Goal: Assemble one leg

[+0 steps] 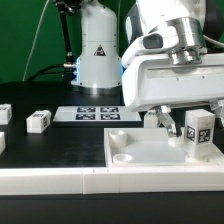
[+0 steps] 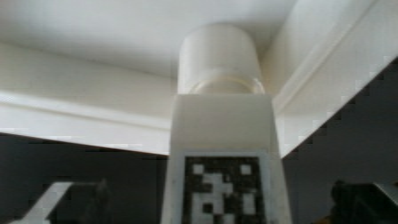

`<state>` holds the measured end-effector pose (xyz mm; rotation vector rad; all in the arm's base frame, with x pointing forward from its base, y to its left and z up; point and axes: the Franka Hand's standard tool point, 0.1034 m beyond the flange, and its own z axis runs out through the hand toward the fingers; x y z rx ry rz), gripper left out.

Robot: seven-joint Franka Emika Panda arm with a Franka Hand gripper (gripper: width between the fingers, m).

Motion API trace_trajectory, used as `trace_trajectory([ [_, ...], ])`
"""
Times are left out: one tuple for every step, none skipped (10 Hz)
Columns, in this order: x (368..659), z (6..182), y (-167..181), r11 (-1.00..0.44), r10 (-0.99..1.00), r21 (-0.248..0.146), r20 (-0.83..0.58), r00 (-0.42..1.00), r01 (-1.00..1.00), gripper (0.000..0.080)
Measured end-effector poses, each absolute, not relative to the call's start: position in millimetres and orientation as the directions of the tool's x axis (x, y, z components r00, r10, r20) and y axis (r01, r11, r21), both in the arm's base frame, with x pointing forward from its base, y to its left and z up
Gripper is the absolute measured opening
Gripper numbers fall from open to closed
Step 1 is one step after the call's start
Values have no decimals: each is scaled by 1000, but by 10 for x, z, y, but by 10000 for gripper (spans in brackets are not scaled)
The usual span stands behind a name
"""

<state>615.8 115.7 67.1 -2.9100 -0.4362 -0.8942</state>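
Between parted jaws, the leg [image 2: 222,135]

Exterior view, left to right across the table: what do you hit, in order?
White part cut off by the picture's edge → small tagged white block → marker board → leg, upright. The white plate is left out because it overlaps the marker board and the leg.

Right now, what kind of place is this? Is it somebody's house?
Probably not a house: it looks like a robot lab workbench. A big white robot arm hangs over a black tabletop, a flat white marker board with square black-and-white tags lies on it, and a green curtain hangs behind.
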Motion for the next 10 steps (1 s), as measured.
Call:
trace_trajectory([
  [6157, 671, 1157, -958, 249, 20, 559, 791, 287, 646],
  [6157, 670, 1157, -958, 249, 20, 559, 791, 287, 646],
  [6157, 670, 1157, -958, 249, 20, 559, 791, 287, 649],
  [6157, 670, 1157, -958, 249, 20, 559, 791, 287, 649],
  [6157, 670, 1157, -958, 249, 20, 559, 791, 287, 649],
  [6159, 674, 1155, -958, 249, 20, 559, 791, 287, 649],
  [6173, 722, 1143, -958, 249, 20, 556, 793, 287, 649],
  [6193, 778, 1141, -958, 249, 22, 562, 789, 287, 649],
  [6206, 784, 1113, -959, 246, 22, 560, 791, 283, 649],
  [6229, 789, 1101, -959, 246, 17, 544, 802, 283, 649],
])
